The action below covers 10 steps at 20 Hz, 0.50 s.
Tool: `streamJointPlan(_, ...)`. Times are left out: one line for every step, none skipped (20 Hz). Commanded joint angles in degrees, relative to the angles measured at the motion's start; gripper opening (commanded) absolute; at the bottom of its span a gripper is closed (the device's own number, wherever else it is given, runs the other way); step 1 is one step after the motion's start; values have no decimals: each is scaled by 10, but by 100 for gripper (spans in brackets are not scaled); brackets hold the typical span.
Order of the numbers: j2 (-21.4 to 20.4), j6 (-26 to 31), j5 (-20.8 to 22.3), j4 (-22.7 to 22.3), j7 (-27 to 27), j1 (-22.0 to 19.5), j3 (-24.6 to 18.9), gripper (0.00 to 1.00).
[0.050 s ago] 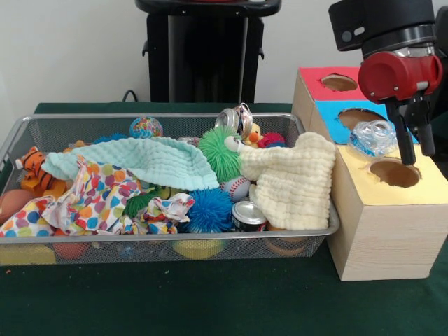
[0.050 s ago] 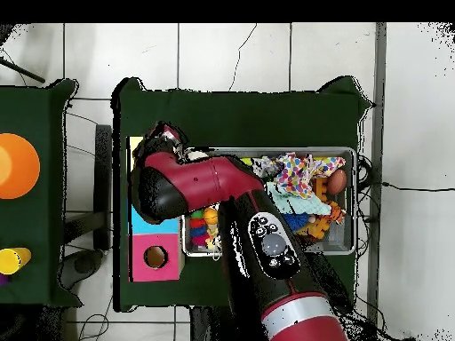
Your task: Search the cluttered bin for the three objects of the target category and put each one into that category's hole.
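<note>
Beside end effector (image 1: 416,150): crumpled plastic bottle (image 1: 371,137), blue section

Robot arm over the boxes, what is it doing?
The robot's gripper hangs over the yellow hole of the wooden box, its jaws apart and empty. A crumpled clear plastic thing lies on the box by the blue hole. The wire bin beside it is full of cloths, balls and cans.

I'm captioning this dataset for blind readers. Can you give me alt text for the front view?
A red and black gripper, fingers open, hangs above the yellow hole of a wooden sorting box, with a crumpled clear plastic bottle beside it. To the left, a wire mesh bin overflows with cloths, balls, cans and toys.
</note>
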State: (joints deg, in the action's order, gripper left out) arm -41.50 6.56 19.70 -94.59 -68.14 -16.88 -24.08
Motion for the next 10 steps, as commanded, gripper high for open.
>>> streamJointPlan(13,40,-14,-37,-80,-17,-42,100)
streamJointPlan(13,40,-13,-38,-79,-19,-45,100)
streamJointPlan(13,40,-13,-39,-77,-22,-48,100)
streamJointPlan(15,39,-11,-41,-75,-26,-50,100)
streamJointPlan(15,39,-10,-42,-75,-28,-52,100)
streamJointPlan(17,38,-9,-41,-74,-30,-54,100)
streamJointPlan(18,38,-8,-41,-73,-32,-55,100)
streamJointPlan(20,37,-7,-40,-72,-33,-55,100)
streamJointPlan(21,36,-5,-41,-72,-35,-57,100)
streamJointPlan(23,36,-3,-42,-69,-40,-60,100)
